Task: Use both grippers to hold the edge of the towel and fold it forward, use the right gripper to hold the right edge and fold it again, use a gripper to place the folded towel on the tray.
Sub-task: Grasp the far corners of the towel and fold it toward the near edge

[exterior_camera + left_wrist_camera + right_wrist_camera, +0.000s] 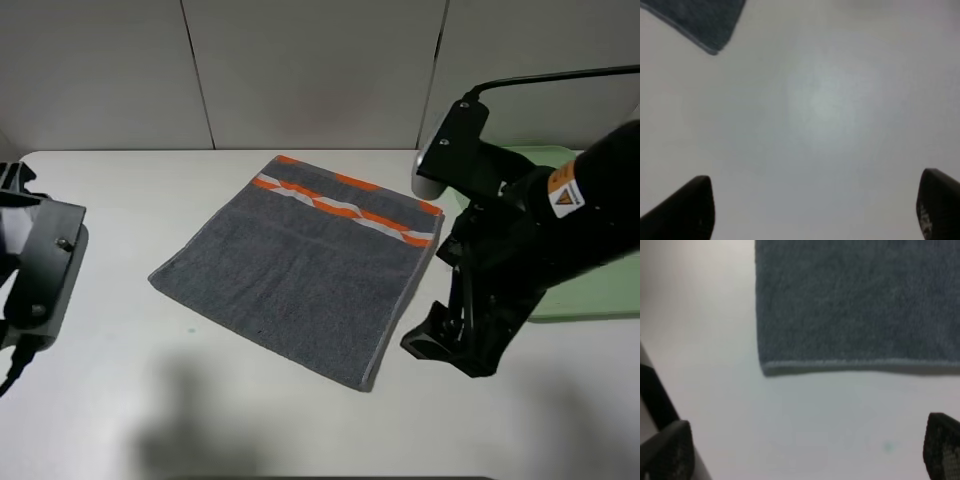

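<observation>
A grey towel point(300, 265) with an orange and white striped band along its far edge lies flat and unfolded on the white table, turned at an angle. My right gripper point(443, 345) hovers just off the towel's near right corner. In the right wrist view it point(807, 455) is open and empty, with the towel's hemmed edge and corner point(855, 300) just ahead of the fingertips. My left arm point(40, 262) stands at the table's left edge, apart from the towel. My left gripper point(812, 215) is open and empty over bare table, with one towel corner point(700, 20) showing far ahead.
A pale green tray point(600, 290) lies at the right of the table, partly hidden behind my right arm. The table is white, with a plain white wall behind it.
</observation>
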You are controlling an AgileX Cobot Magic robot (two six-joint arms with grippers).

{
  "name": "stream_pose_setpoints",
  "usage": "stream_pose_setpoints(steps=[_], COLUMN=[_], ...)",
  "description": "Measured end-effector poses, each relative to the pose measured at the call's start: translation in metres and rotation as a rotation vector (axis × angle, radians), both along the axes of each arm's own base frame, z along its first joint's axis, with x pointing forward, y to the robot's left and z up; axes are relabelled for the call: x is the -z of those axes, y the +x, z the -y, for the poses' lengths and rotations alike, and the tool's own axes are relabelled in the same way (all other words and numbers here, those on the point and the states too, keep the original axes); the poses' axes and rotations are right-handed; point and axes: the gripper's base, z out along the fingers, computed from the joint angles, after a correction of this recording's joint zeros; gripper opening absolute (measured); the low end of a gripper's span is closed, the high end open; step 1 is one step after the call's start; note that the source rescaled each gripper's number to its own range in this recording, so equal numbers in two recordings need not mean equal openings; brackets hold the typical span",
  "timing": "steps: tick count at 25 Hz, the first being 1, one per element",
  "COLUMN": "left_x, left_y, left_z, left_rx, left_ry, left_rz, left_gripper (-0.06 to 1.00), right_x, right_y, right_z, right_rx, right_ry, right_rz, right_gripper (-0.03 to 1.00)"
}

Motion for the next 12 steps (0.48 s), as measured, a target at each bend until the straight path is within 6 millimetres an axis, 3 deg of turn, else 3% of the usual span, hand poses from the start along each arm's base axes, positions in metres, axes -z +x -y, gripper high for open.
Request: stream_pose_setpoints(steps=[3, 9, 12], left_x=[0.014, 0.037, 0.043], left_y=[0.012, 0.039, 0.059], left_z=[0.003, 0.009, 0.007], left_rx=[0.029, 0.036, 0.004], left_ry=[0.007, -0.014, -0.031], left_rz=[-0.004, 0.009, 0.029], left_gripper=[0.77, 0.58, 0.53], right_x=[0.002, 0.008, 0.015], right_y=[0.010, 0.023, 0.027], right_z=[-0.009, -0.022, -0.025], right_rx=[-0.002, -0.003, -0.001], right_ry=[-0.015, -0.037, -0.050], right_rz=[-0.009, -0.032, -0.047], right_gripper=[1.00, 1.00, 1.00])
